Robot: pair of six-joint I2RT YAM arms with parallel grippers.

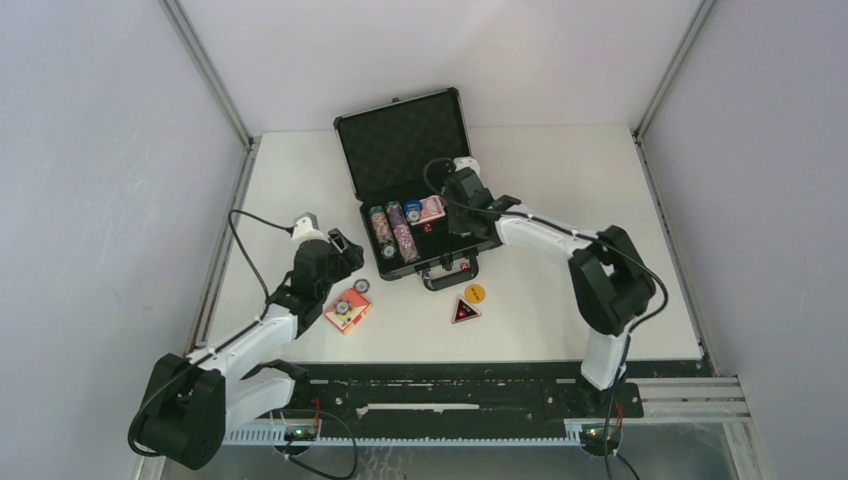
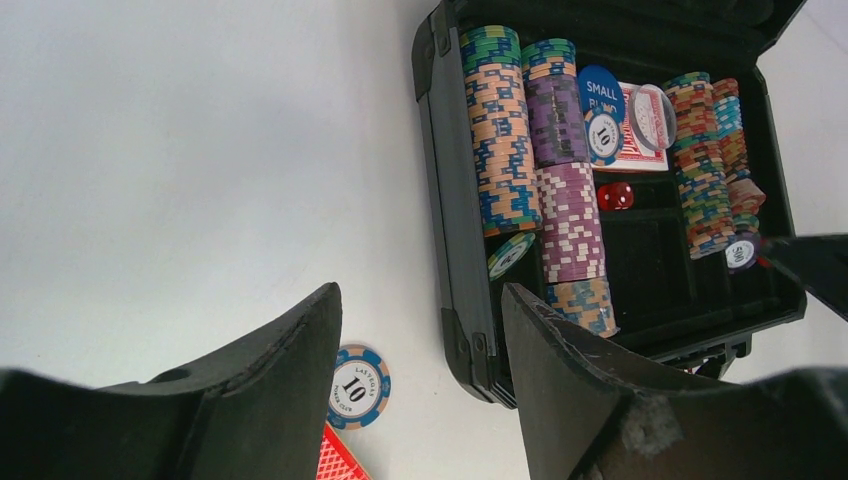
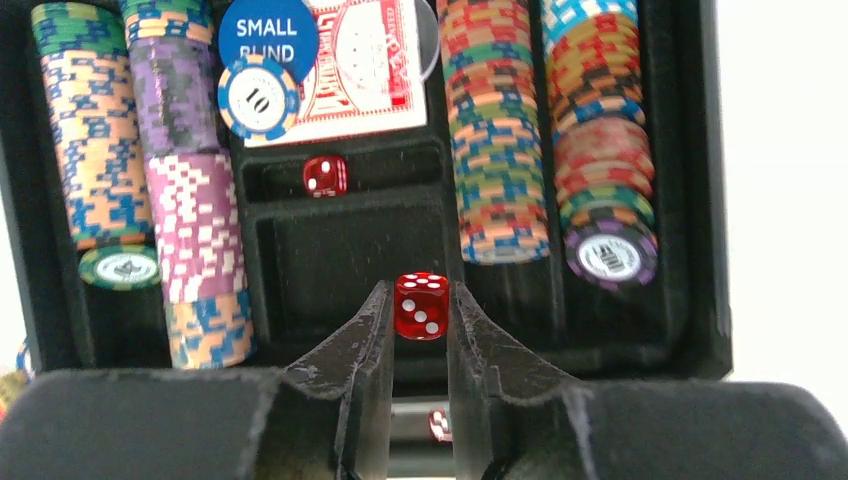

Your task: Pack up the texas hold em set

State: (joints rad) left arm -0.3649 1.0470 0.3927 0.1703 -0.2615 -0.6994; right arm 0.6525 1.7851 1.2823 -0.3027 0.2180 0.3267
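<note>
Three red dice w/ white pips show in the right wrist view. The held die point(image 3: 421, 305) is pinched between the right gripper's point(image 3: 420, 300) black jaws, over an empty foam pocket mid-case. The second die point(image 3: 325, 175) lies in the small pocket just beyond.

Readable: the blue round button point(image 3: 268, 35) says "SMALL BLIND", and the chip point(image 3: 258, 97) leaning on it says "10". Behind both is a red card box point(image 3: 370, 70) w/ ornate white print, too blurred to read. Chip rows point(image 3: 500, 140) lie on edge in slots L and R, rims striped in many colours, running front-to-back.

The briefcase point(image 1: 420, 268) sits mid-table: hard dark shell, metal corners, black foam inside. Its lid point(image 1: 400, 140) is open and stands up at the far side; the handle point(image 1: 447, 281) is on the near side. Long axis runs approx L-R, skewed a bit.

The left gripper point(image 2: 420, 300) has jaws apart w/ nothing between them, above the table by the case's near-left corner. A loose chip point(image 2: 358, 386) on the table reads "LAS VEGAS" and "10". Near it lies a table card box point(image 1: 347, 310). By the handle are a yellow round button point(image 1: 475, 293) and a triangular red-black piece point(image 1: 464, 311).
</note>
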